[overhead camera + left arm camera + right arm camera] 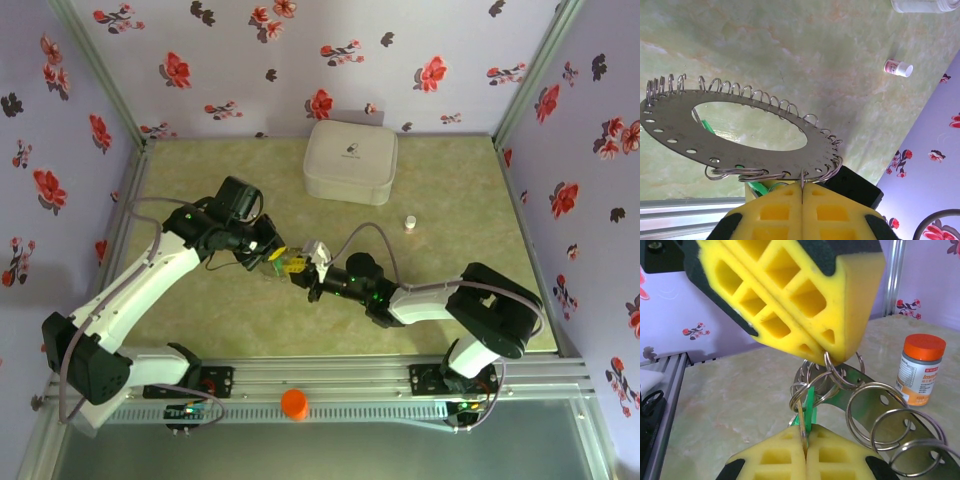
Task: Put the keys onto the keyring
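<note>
left tool [802,189] pressed together, pinching a wire ring [803,176] on the flat oval steel keyring plate [675,127], right tool [804,441] clamped tight on a small green-headed key [810,402]

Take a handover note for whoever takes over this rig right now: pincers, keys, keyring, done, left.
Left pincer: shut on the keyring, a holed metal plate edged with split rings, held above the table.
Right pincer: shut on a green key, at the rings by the left pincer.
Done: key is at a ring; threaded or not, I cannot tell.
Left: check it is on, then release.
</note>
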`<state>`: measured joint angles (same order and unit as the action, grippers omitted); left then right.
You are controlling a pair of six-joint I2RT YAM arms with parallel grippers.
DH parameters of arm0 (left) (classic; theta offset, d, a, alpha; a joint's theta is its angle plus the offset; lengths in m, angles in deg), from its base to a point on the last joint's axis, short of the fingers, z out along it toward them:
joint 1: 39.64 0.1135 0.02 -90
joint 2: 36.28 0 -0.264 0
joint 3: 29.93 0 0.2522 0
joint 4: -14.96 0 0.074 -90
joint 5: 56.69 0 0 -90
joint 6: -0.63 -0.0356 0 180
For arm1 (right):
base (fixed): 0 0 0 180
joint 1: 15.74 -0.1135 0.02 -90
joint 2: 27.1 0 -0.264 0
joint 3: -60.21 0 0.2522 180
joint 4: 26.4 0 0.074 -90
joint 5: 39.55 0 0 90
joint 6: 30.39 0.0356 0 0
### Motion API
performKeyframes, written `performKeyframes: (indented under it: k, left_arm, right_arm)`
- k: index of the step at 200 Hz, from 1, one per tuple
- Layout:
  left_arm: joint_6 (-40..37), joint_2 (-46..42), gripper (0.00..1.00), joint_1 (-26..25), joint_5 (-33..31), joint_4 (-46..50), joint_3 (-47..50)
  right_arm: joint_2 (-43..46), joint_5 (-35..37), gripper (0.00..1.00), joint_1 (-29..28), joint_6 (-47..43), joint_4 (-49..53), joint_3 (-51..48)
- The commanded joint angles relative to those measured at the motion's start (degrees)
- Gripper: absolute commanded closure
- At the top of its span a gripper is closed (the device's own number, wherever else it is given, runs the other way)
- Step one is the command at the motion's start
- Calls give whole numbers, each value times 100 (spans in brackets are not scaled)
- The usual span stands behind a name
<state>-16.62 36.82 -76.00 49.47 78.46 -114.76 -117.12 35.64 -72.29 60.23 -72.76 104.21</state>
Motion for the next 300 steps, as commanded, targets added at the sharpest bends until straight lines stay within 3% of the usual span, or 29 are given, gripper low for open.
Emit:
performKeyframes:
  k: [1, 135, 175, 196, 227, 249, 268, 300]
  left_arm:
    - [6, -103, 100, 50, 121, -120, 57]
    - [731, -145, 100, 51, 123, -472, 497]
    - [992, -187, 100, 50, 123, -516, 632]
    - [1250, -234, 100, 52, 122, -594, 748]
    - [1558, -227, 100, 60, 204, -493, 814]
    - [1666, -227, 100, 59, 237, -384, 755]
    - [1722, -230, 100, 52, 247, -360, 752]
    - [1751, -218, 100, 50, 303, -357, 759]
  right_arm:
    - [32, 143, 100, 112, 243, 66, -80]
    - [-735, 226, 100, 291, 1308, -175, -9]
    - [-508, 200, 65, 294, 1169, -389, -277]
    - [-27, -192, 62, 296, 554, -464, -686]
    - [906, -1057, 69, 278, -291, 597, -833]
    - [1496, -151, 72, -47, -1008, 1334, -644]
    - [1619, 581, 73, -199, -1334, 1309, -485]
    - [1343, 918, 71, -231, -1572, 1340, -166]
